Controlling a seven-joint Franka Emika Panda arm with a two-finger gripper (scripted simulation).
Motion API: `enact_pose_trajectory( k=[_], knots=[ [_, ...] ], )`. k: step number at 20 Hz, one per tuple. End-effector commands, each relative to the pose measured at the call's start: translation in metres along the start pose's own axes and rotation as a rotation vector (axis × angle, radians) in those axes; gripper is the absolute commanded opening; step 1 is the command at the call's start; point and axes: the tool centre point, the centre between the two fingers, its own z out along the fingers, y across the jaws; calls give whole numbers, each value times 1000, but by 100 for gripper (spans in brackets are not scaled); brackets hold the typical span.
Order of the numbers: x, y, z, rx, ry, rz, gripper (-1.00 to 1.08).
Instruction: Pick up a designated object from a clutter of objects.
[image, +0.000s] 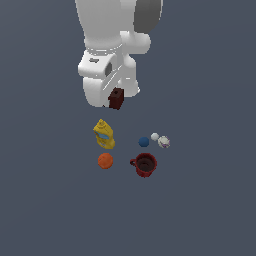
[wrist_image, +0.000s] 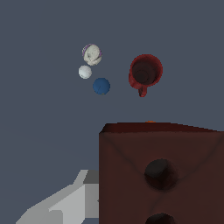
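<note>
The dark reddish-brown block (image: 116, 99) hangs under the white arm, held off the floor and apart from the clutter. In the wrist view it fills the near part of the picture (wrist_image: 175, 148), with round hollows showing on its face. My gripper (image: 114, 101) is shut on it; one grey finger (wrist_image: 70, 203) shows beside the block and the other is hidden behind it. The rest of the clutter lies on the floor below: a yellow bottle (image: 104, 134), an orange ball (image: 105, 161) and a red mug (image: 144, 164).
A small blue ball (image: 144, 142), a white ball (image: 154, 136) and a patterned ball (image: 164, 142) lie together by the mug. The wrist view shows the mug (wrist_image: 145, 72), blue ball (wrist_image: 101, 85), white ball (wrist_image: 85, 71) and patterned ball (wrist_image: 92, 54). The floor is plain dark grey.
</note>
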Motion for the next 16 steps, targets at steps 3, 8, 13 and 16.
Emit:
enact_pose_trajectory(
  k=[3,8,13,16],
  knots=[
    [-7,-14,-32,-1,1,0,-100],
    [-12,-24,-55,-1,0,0,-100],
    [-15,-28,-65,-1,0,0,-100],
    [-15,-27,-66,-1,-1,0,-100]
  ],
)
